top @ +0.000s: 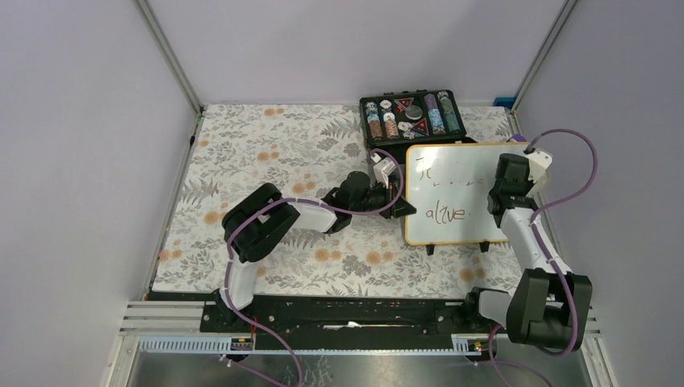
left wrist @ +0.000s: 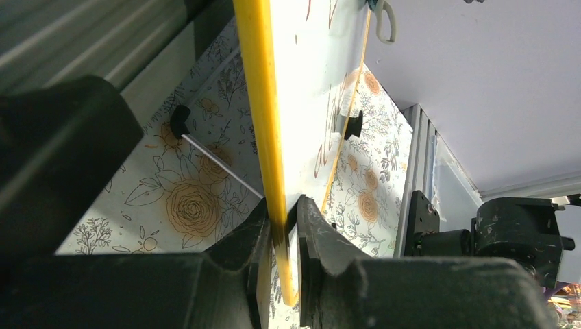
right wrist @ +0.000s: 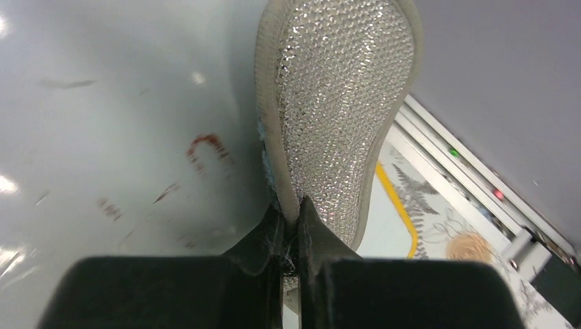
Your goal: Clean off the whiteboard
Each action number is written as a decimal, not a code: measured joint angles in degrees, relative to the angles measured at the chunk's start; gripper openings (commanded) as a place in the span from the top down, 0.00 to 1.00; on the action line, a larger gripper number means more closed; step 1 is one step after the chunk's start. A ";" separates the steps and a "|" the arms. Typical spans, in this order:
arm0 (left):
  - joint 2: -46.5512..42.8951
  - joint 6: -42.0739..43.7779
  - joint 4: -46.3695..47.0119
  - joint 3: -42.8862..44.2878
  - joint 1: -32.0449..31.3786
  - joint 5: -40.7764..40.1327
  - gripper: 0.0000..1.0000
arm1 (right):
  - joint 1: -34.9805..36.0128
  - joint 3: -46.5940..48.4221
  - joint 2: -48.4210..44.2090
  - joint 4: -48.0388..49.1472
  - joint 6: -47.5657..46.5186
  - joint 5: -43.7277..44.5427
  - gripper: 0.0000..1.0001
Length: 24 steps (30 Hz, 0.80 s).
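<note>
Wiping underway: left gripper clamps the board edge, right gripper pinches a pad; next, I judge, stroke across the writing.

**Surfaces & finishes**

Whiteboard: smooth, glossy white face w/ light spots reflecting in it. Its frame: smooth yellow, plastic-looking, slight sheen. Pad: glittery silver, bumpy studded texture, soft fuzzy grey rim. Left claw & right claw: matt black plastic, a bit grainy. Table: matt floral-print covering. Rod under the board: thin bright metal.
</note>
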 measured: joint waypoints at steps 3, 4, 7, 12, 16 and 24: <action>0.00 -0.13 0.09 0.00 0.04 0.07 1.00 | 1.44 -0.92 -1.53 1.97 -3.23 -3.63 1.00; 0.00 -0.13 0.17 -0.02 0.07 0.07 1.00 | 1.70 -0.98 -1.88 2.73 -4.17 -5.49 1.00; 0.00 -0.09 0.26 -0.02 0.09 0.04 1.00 | 2.69 -0.98 -2.71 5.20 -7.13 -11.78 1.00; 0.00 0.07 0.22 -0.02 0.11 0.04 1.00 | 7.54 -0.15 -3.54 7.06 -10.88 -18.67 1.00; -0.02 0.26 0.20 -0.02 0.28 0.15 1.00 | 14.38 2.08 -3.87 7.06 -12.52 -22.18 1.00; -0.02 0.20 -0.39 -0.02 0.39 0.24 1.00 | 22.88 2.78 -4.74 7.28 -10.80 -29.03 1.00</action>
